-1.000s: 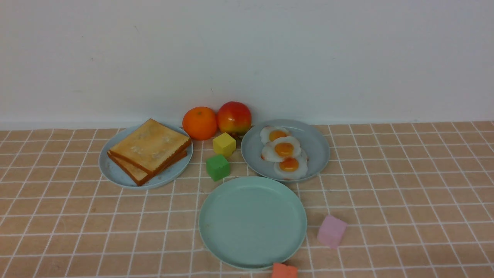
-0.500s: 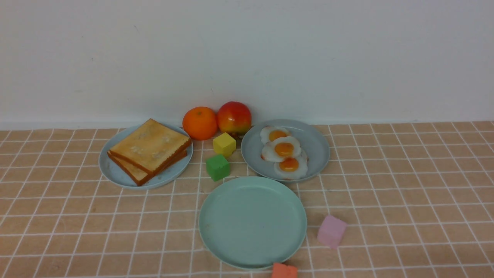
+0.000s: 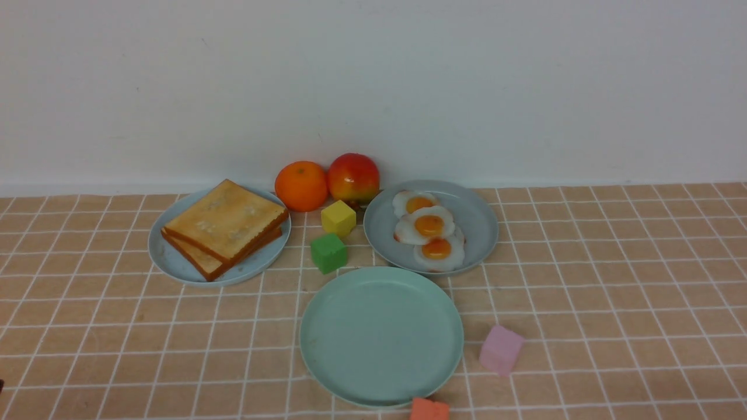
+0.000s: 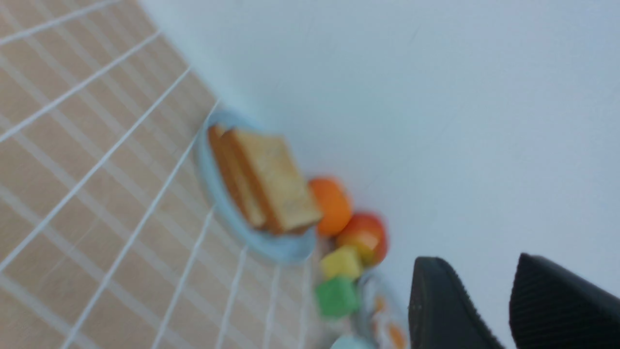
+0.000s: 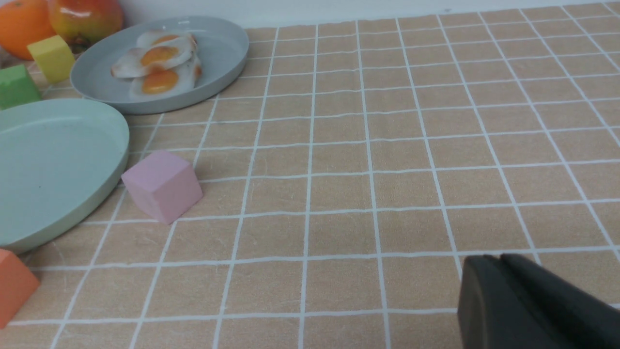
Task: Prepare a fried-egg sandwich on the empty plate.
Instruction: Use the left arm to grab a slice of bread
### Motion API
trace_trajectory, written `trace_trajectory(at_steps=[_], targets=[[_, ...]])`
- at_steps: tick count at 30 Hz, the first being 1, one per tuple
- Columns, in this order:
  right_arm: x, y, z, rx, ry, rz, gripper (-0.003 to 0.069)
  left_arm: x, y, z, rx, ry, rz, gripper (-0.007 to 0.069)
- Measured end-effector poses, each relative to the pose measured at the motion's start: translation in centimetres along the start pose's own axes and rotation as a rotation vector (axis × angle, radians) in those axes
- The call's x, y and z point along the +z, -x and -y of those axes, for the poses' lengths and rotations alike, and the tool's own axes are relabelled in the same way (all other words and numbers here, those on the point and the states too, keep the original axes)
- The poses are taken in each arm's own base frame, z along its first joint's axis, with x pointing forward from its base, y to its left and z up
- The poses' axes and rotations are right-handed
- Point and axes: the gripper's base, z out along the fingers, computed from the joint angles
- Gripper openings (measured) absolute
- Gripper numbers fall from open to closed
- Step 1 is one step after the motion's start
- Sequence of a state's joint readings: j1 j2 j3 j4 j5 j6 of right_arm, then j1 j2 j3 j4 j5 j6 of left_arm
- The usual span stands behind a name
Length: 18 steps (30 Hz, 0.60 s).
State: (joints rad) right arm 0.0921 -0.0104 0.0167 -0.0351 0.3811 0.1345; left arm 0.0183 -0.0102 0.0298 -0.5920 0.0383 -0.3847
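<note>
Nothing built yet: the mint-green plate (image 3: 381,336) lies bare, both toast slices (image 3: 226,224) stacked on the sky-blue plate (image 3: 175,265), the eggs (image 3: 430,232) on the grey-blue plate (image 3: 478,221). My left gripper (image 4: 479,271) stands parted holding nothing; my right gripper (image 5: 489,265) is pinched closed, empty

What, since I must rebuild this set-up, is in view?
round pale sky-blue plastic plate: one, rear left
square golden-brown toast slices: two, stacked on it
round grey-blue plate: one, rear centre-right
flat white toy eggs: three, orange yolks, overlapping on it
round mint-green plastic plate: one, empty, front centre
orange fruit: one, rear centre
apple: one, red-yellow, beside it
yellow cube, green cube: one each, between rear plates
pink cube: one, right of mint-green plate
orange-red cube: one, at its front
checked tan tablecloth: one, beneath everything
left gripper: one, black, open
right gripper: one, black, shut
</note>
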Motion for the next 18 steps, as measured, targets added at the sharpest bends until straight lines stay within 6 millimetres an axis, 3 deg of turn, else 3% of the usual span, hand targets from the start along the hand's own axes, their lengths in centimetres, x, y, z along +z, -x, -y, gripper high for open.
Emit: trace_trajectory(at_steps=[5, 8, 14, 18], targets=[[0.0, 0.0, 0.0, 0.0, 0.0, 0.0, 0.0041, 0.0, 0.5, 1.9, 0.086, 0.011, -0.099, 0.0113], [0.0, 0.0, 0.0, 0.0, 0.0, 0.0, 0.0041, 0.9, 1.5, 4.5, 0.256, 0.049, -0.241, -0.0007], [0.0, 0.1, 0.1, -0.018, -0.006, 0.006, 0.0043, 3.3, 2.5, 8.9, 0.636, -0.033, -0.517, -0.0013], [0.1, 0.3, -0.1, 0.029, 0.011, 0.055, 0.005, 4.6, 1.6, 10.7, 0.71, -0.099, -0.776, -0.0013]])
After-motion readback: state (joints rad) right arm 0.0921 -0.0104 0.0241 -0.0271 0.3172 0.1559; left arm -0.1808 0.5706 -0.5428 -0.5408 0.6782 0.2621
